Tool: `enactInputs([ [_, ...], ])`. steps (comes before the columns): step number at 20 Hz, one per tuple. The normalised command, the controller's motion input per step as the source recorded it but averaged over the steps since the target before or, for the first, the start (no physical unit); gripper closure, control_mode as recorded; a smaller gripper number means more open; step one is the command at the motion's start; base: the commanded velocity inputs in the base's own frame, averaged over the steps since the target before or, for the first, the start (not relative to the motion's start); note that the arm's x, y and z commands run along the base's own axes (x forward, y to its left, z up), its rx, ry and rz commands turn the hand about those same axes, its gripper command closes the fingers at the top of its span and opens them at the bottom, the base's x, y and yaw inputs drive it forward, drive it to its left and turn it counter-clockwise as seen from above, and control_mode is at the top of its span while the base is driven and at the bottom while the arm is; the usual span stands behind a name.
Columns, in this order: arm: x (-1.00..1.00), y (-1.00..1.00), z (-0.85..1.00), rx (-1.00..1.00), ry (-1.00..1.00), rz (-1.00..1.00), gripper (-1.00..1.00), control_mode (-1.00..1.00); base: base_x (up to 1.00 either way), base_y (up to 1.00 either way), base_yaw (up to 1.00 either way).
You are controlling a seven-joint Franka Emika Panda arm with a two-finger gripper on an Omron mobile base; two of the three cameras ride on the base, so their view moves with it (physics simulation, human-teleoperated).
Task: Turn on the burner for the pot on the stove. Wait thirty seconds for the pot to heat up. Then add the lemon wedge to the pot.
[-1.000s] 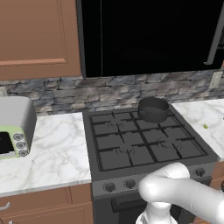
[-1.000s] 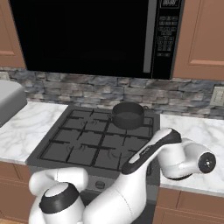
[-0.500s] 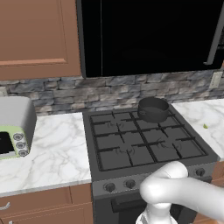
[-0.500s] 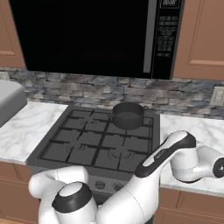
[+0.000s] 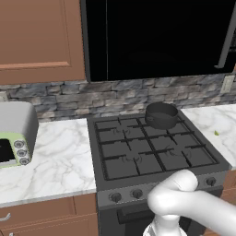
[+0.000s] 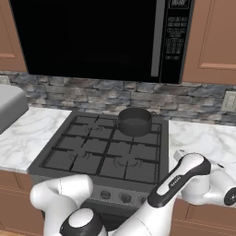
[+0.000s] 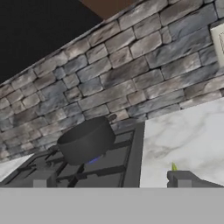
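The small dark grey pot (image 5: 161, 114) (image 6: 134, 122) (image 7: 86, 141) sits on the back right burner of the black stove (image 5: 152, 152) (image 6: 101, 154). In the hand view a blue flame shows at the burner (image 7: 94, 160) under the pot. The yellow-green lemon wedge (image 5: 216, 133) (image 7: 174, 166) lies on the marble counter right of the stove, just behind my right fingertip (image 7: 183, 178). My gripper (image 7: 111, 181) is open with nothing between its fingers, low over the counter's front right, facing the pot and the wall.
Round knobs (image 5: 137, 193) (image 6: 125, 198) line the stove's front. A toaster oven (image 5: 16, 133) stands on the left counter. A black microwave (image 6: 92, 37) hangs above the stove. A stone backsplash with an outlet (image 7: 218, 41) closes the back. My white arm (image 6: 184, 179) crosses the stove's right front corner.
The forearm and hand have swung further to the right and slightly lower, past the stove's front right corner. The pot and the lemon wedge have not moved.
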Motion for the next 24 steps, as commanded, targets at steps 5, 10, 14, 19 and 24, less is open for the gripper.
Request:
enactInputs([
  [5, 0.0, 0.01, -0.13, 0.0, -0.01, -0.09, -1.0, -1.0, 0.0, 0.0, 0.0],
  [10, 0.2, 0.0, -0.02, -0.06, 0.02, -0.06, -1.0, -1.0, 0.0, 0.0, 0.0],
  [14, 0.21, 0.03, -0.07, -0.12, 0.0, -0.01, -1.0, -1.0, 0.0, 0.0, 0.0],
  [19, 0.17, 0.1, -0.18, -0.07, 0.0, 0.0, -1.0, -1.0, 0.0, 0.0, 0.0],
  [24, 0.16, 0.0, -0.2, 0.0, 0.02, 0.0, -1.0, -1.0, 0.0, 0.0, 0.0],
])
